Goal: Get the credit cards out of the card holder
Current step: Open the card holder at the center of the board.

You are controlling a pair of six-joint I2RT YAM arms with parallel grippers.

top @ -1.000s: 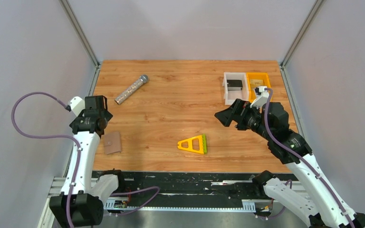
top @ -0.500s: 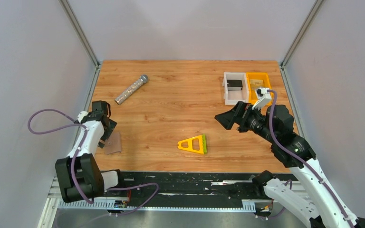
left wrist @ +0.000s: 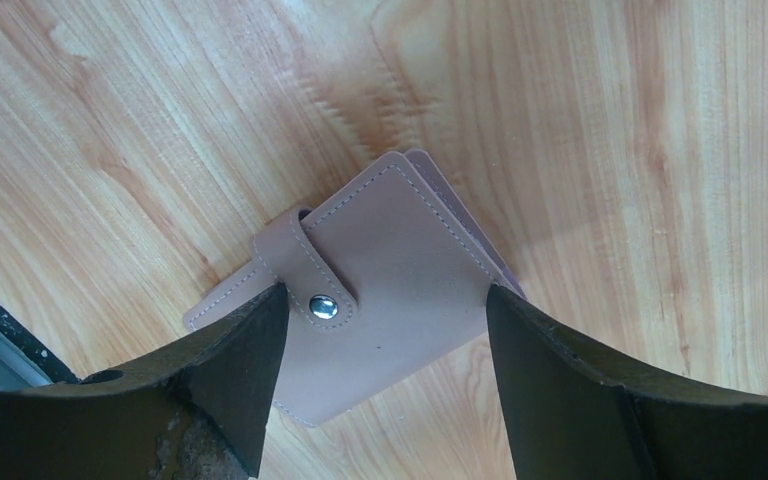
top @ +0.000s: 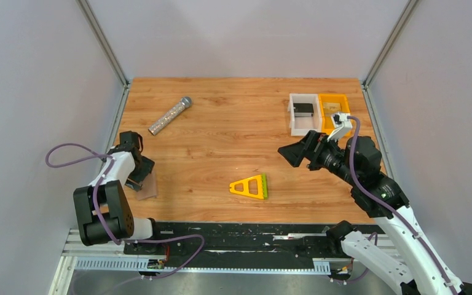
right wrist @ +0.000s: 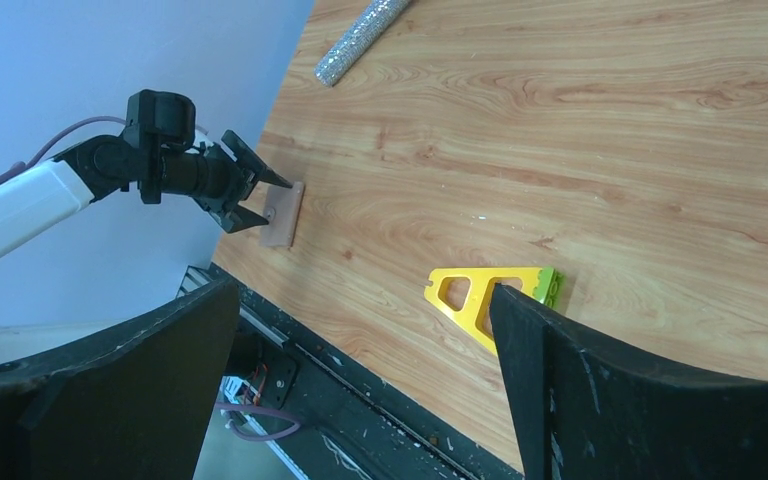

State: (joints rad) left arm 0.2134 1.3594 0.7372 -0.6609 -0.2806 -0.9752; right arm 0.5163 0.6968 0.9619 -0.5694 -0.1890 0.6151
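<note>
The card holder (left wrist: 390, 290), a pinkish-tan wallet fastened by a strap (left wrist: 290, 250) and a metal snap (left wrist: 323, 307), lies flat near the desk's left edge, close to the near-left corner. It is closed, so no credit cards are in sight. The left gripper (left wrist: 385, 310) hangs directly over it with its jaws spread wide, one finger off each side of the wallet and neither clearly touching it. The step in hand appears to be the first grasp. To do it well, the arm would likely need to come straight down and pinch the wallet across its edges. That should leave the snap uncovered, since the strap must be popped before any card can come out. The thin leather on bare wood leaves little for the fingers to catch, so a slip or a skewed pinch is the risk. The right gripper (top: 290, 155), also wide open and holding nothing, hovers toward the desk's right edge, past the yellow triangular frame (top: 250, 186) and just short of the white bin (top: 292, 117) and the orange bin (top: 344, 101).
</note>
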